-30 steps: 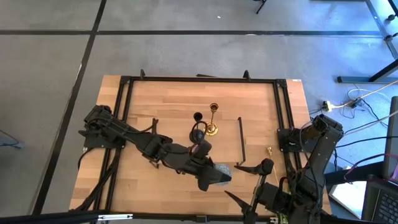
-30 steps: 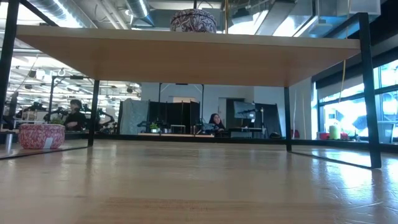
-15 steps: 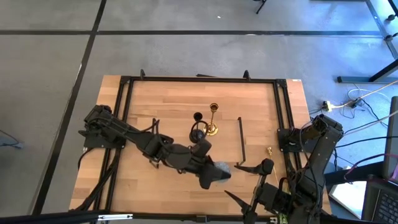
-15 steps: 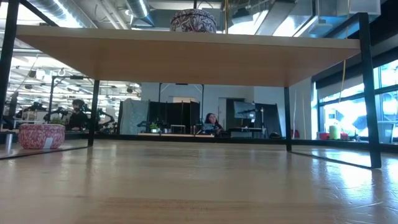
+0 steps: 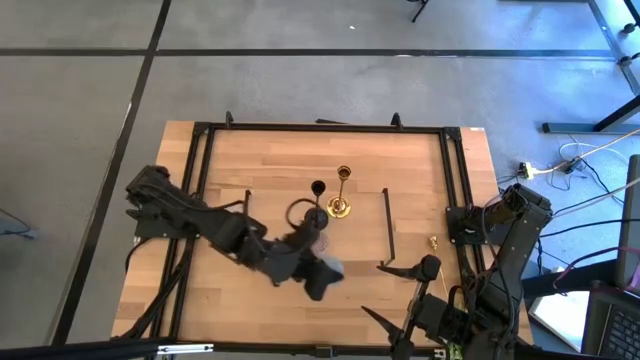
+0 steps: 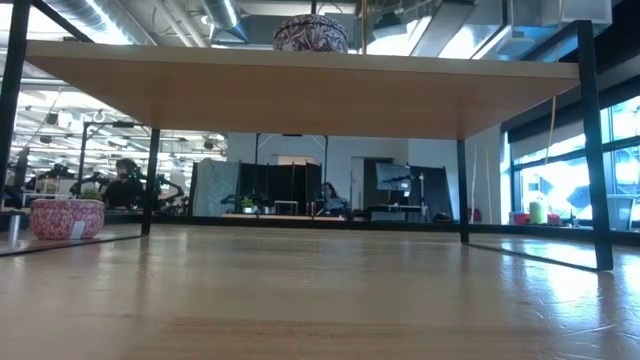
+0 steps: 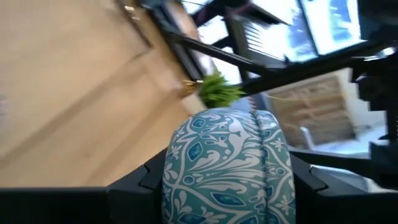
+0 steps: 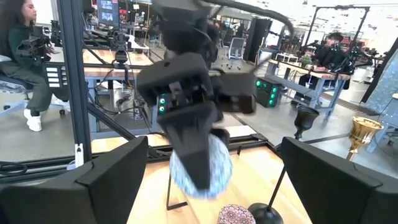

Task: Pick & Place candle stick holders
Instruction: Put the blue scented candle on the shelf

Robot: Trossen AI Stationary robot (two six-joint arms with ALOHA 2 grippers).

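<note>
Gold candle stick holder (image 5: 342,192) upright mid-worktop (image 5: 410,170); left hand (image 5: 322,274) just below-left of it, clenched on teal-patterned round holder (image 7: 227,165). Right hand (image 8: 205,205) spread, empty. No legible writing.

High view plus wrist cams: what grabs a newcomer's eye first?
The left end effector, near the table's middle front, shut on a round holder with a teal-and-white leaf pattern. Behind it a gold candlestick and a black one stand upright mid-table. The right end effector waits open at the front right.
</note>
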